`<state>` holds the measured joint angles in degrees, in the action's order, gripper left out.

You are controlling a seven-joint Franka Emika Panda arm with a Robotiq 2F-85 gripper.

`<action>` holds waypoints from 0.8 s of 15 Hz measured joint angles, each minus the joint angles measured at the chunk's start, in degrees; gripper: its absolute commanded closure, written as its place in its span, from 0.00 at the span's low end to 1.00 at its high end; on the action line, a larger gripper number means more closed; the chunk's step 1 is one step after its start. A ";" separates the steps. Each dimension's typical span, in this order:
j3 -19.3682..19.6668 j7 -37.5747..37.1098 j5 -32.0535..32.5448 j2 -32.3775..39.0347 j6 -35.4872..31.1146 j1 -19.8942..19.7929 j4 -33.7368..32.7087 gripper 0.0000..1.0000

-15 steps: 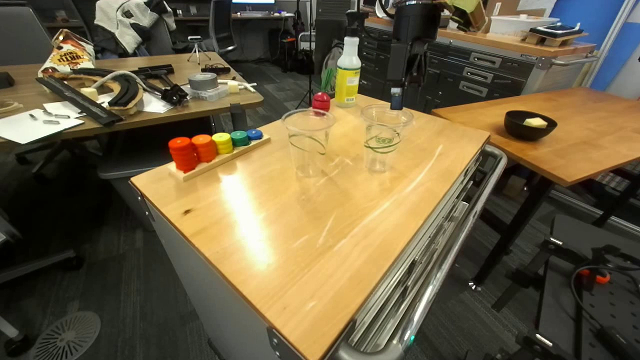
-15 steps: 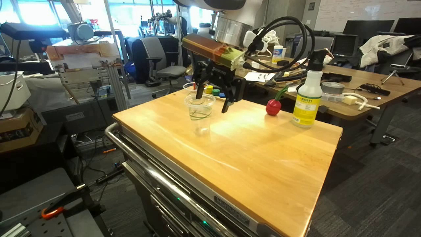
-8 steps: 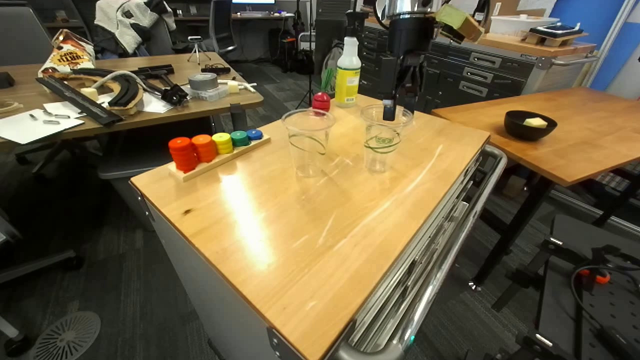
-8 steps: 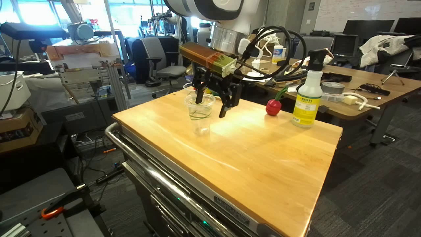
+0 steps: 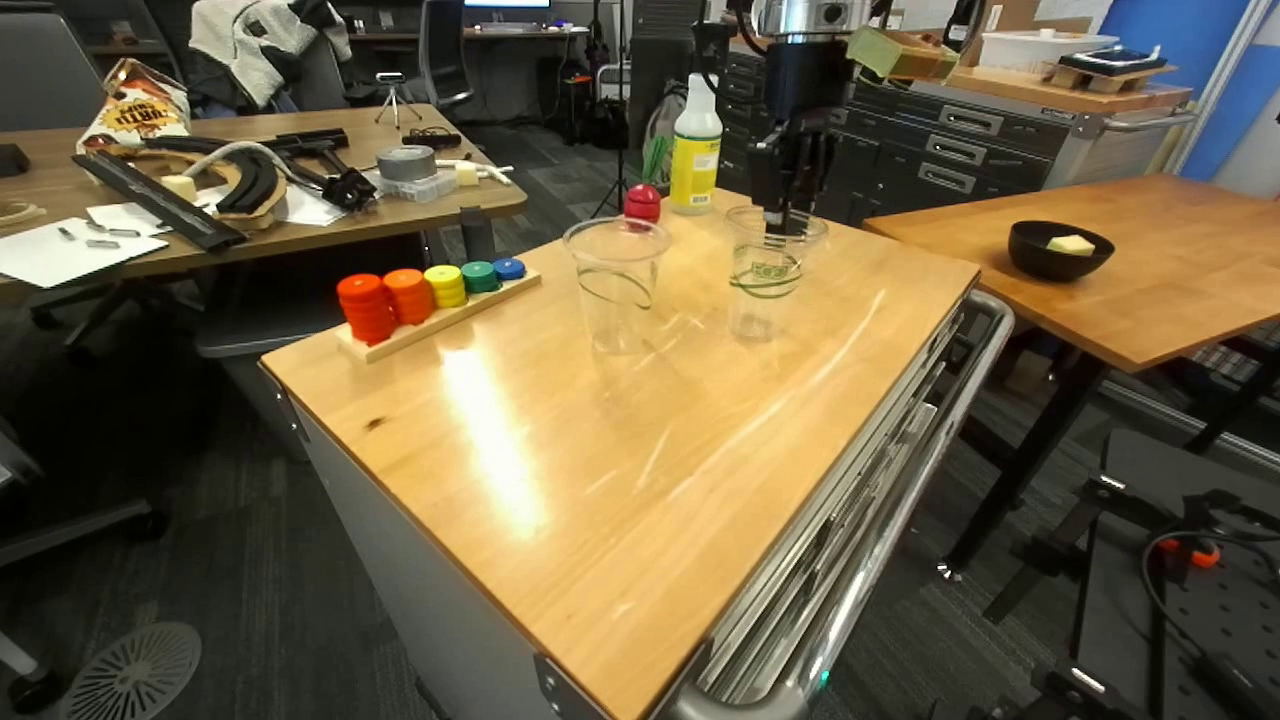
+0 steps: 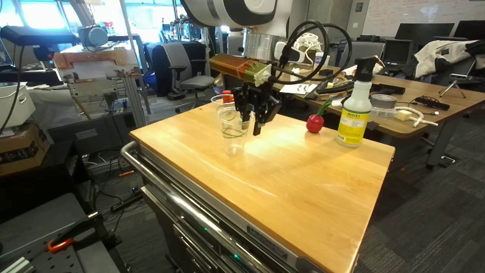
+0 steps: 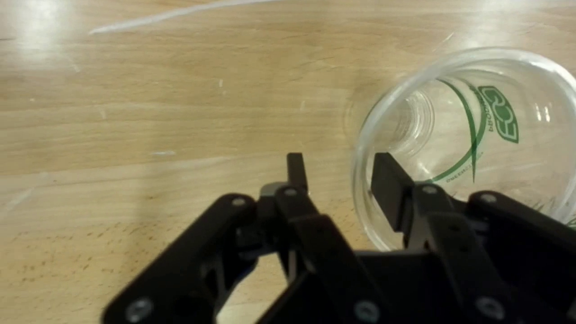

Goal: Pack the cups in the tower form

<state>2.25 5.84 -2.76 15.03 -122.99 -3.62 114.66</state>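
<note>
Two clear cups stand on the wooden cart top. The nearer one to my gripper, a cup with a green band and print (image 7: 499,114) (image 5: 765,300) (image 6: 234,138), has its mouth upward. My gripper (image 7: 340,168) (image 6: 252,124) straddles its rim: the right finger (image 7: 391,191) in the wrist view is inside the cup, the left finger (image 7: 297,171) outside. The jaws are part way together, and a gap still shows between the rim and the outer finger. Apart from it, the second cup (image 5: 615,300) (image 6: 218,99) is upright and partly hidden in an exterior view.
A wooden rack of coloured rings (image 5: 430,300) lies along one edge of the cart top (image 5: 600,480). A red radish-like toy (image 6: 315,123) and a yellow-labelled spray bottle (image 6: 354,117) stand at another edge. A metal handle rail (image 6: 189,206) runs along one side.
My gripper came down over the rim of the nearer cup, and its fingers moved closer together. That cup shifted slightly towards the outer finger. The second cup stayed put.
</note>
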 measured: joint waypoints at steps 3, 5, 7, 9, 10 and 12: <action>0.46 -2.35 1.20 -0.56 -0.03 -0.01 0.00 0.93; 0.53 -2.75 1.15 -1.28 0.31 -0.10 -0.01 0.92; 0.52 -2.74 0.11 -1.90 1.70 -0.13 -0.02 0.92; 0.51 -2.72 -1.01 -1.98 3.77 -0.14 -0.19 0.91; 0.51 -2.95 -1.08 -1.98 4.80 -0.14 -0.31 0.91; 0.54 -4.03 -1.08 -1.98 6.81 -0.16 -1.14 0.92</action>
<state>2.78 1.82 -3.84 13.05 -116.19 -3.78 113.52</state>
